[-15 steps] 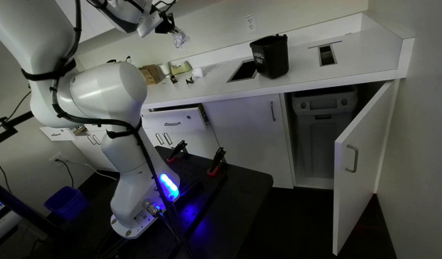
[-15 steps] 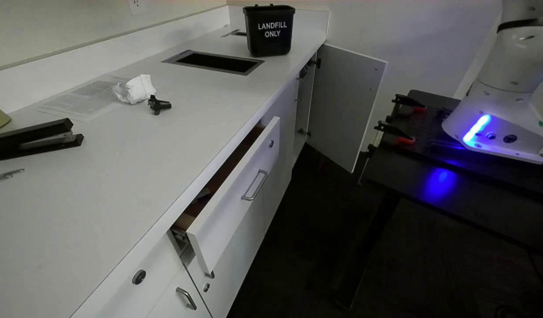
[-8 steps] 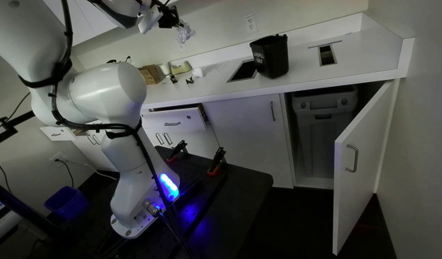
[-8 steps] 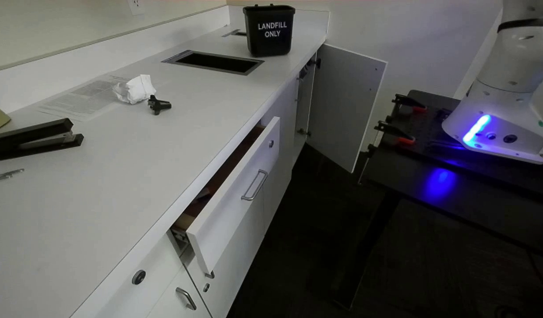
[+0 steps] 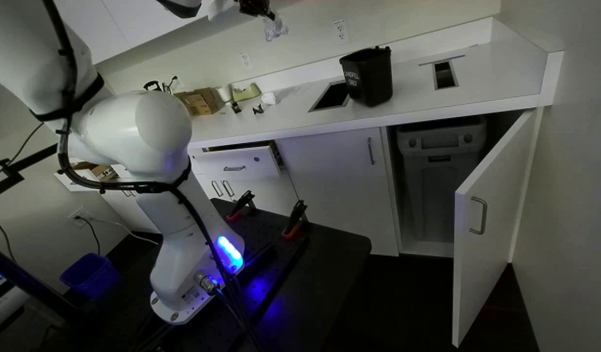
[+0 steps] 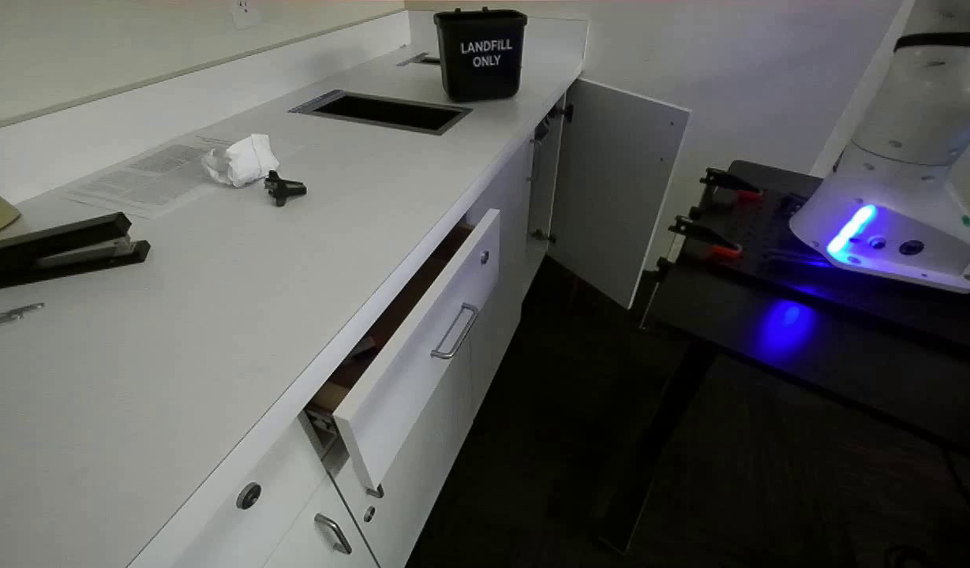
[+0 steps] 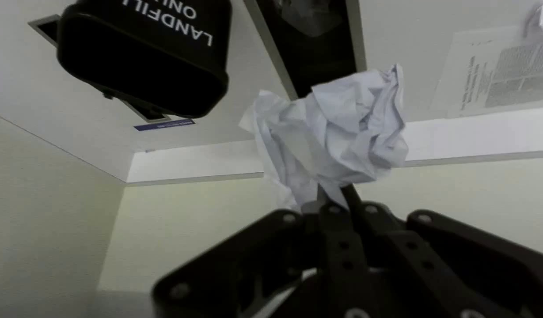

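Paper (image 7: 335, 128) pinched — open air to bin rim (image 7: 219, 86).

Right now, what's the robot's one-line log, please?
fingers: shut on crumpled paper | LANDFILL ONLY bin: upright on countertop | drawer: partly open

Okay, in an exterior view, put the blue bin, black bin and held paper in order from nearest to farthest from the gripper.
1. Held paper: pinched in the gripper, at its tip.
2. Black bin: on the counter, below and right of the gripper in that picture.
3. Blue bin: far below, at the picture's lower left.
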`<state>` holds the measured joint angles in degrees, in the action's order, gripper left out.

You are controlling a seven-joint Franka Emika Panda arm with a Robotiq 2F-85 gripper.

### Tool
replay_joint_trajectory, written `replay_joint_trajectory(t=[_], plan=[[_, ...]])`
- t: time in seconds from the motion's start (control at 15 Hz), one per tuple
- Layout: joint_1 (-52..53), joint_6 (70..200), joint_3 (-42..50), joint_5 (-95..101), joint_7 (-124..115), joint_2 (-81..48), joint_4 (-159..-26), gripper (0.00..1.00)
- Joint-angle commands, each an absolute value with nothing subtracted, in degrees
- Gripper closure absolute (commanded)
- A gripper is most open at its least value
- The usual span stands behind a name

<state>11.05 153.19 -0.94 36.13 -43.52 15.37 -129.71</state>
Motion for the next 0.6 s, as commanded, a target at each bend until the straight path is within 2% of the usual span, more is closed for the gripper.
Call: replay_joint_trajectory(t=[0.0,0.33,0.53], plan=[[4.0,155.3,-0.4,24.4,-38.1,15.8,-128.6,1.0],[-4.1,153.6,-0.6,14.8,-36.4,12.6,-125.6,1.0],[-6.1,157.1,0.1,11.9,-36.2,8.2,-124.0,1.0]])
